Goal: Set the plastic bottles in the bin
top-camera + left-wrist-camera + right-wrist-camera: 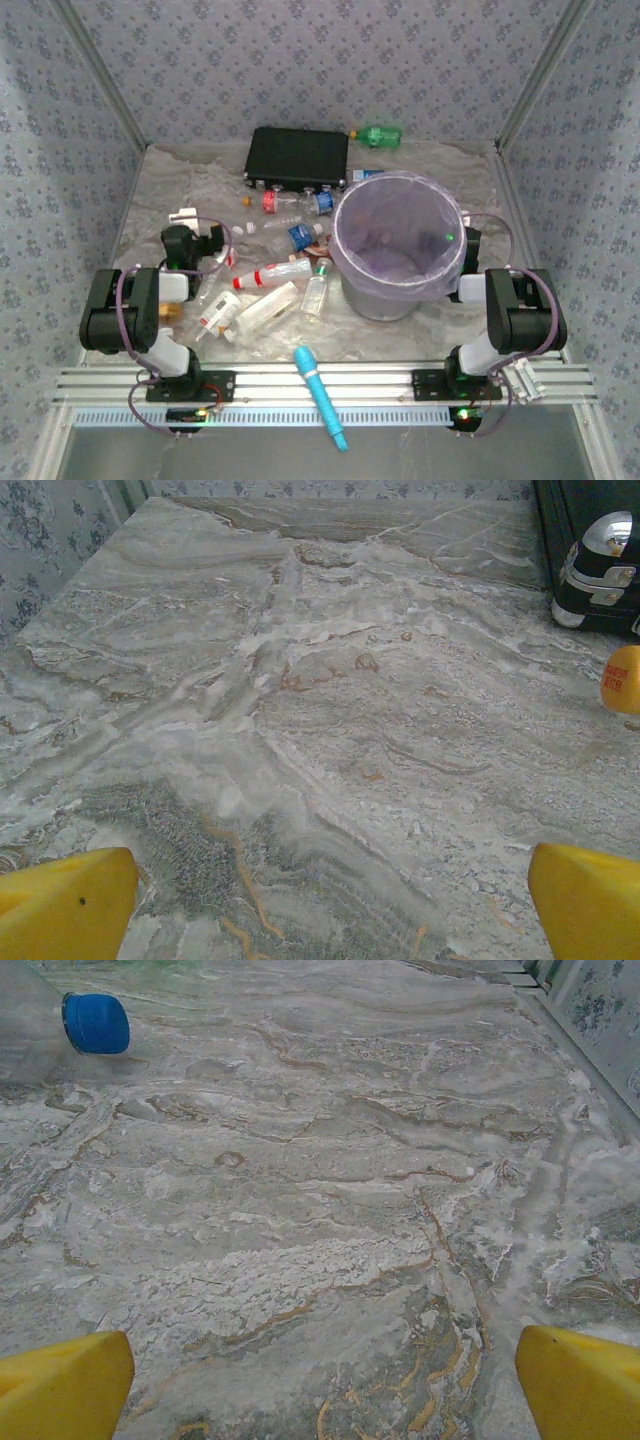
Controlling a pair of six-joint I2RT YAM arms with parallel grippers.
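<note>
About a dozen bottles (275, 275) are lying scattered over the middle and left of the tabletop (170, 180), just left of the bin (385, 300), which is standing right of centre. The left gripper (325, 905) is hovering toward the left edge over bare tabletop, its yellow fingers (65, 905) spread wide and gripping nothing. An orange-capped bottle (622, 678) is lying ahead to its right, well apart. The right gripper (320, 1385) is gaping empty too, near the right edge beside the bin, with a blue-capped bottle (95, 1023) lying far ahead to its left. A green bottle (381, 135) is resting at the far edge beside the black box (297, 158). Most bottles are showing clear plastic with red, blue or white caps and labels. The bin is showing a round grey wall and a translucent lilac bag. A crinkled, marble-veined sheet is covering the tabletop.
</note>
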